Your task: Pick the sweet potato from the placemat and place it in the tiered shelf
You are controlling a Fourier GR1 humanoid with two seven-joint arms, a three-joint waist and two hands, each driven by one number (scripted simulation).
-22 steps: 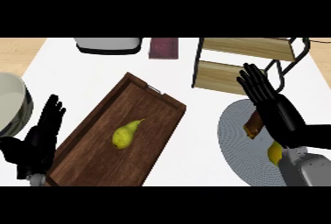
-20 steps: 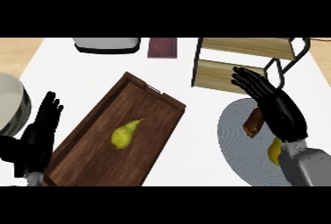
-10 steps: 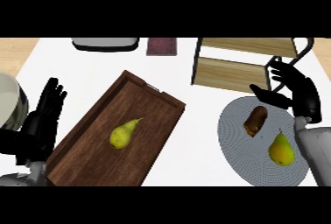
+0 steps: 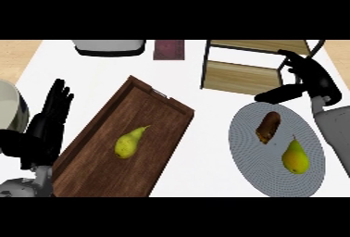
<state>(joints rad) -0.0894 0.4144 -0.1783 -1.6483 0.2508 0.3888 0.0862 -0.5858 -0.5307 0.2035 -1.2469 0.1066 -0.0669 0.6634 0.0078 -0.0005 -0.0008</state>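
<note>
The brown sweet potato [image 4: 268, 127] lies on the round grey placemat [image 4: 249, 152] at the right, with a yellow pear [image 4: 295, 157] beside it. The tiered shelf [image 4: 249, 66], wooden boards in a dark frame, stands just behind the placemat. My right hand [image 4: 309, 78] hovers open above the placemat's far edge, in front of the shelf's right post, thumb pointing left; it holds nothing. My left hand [image 4: 49, 119] rests open at the left edge, fingers up.
A dark wooden tray [image 4: 103, 152] with a second yellow pear [image 4: 128, 142] lies diagonally in the middle. A white pot [image 4: 12, 111] sits at the far left. A grey appliance [image 4: 109, 46] and a dark red block [image 4: 169, 49] stand at the back.
My right hand has drawn back to the right and away from over the placemat, uncovering the sweet potato and the pear. The left hand has barely shifted.
</note>
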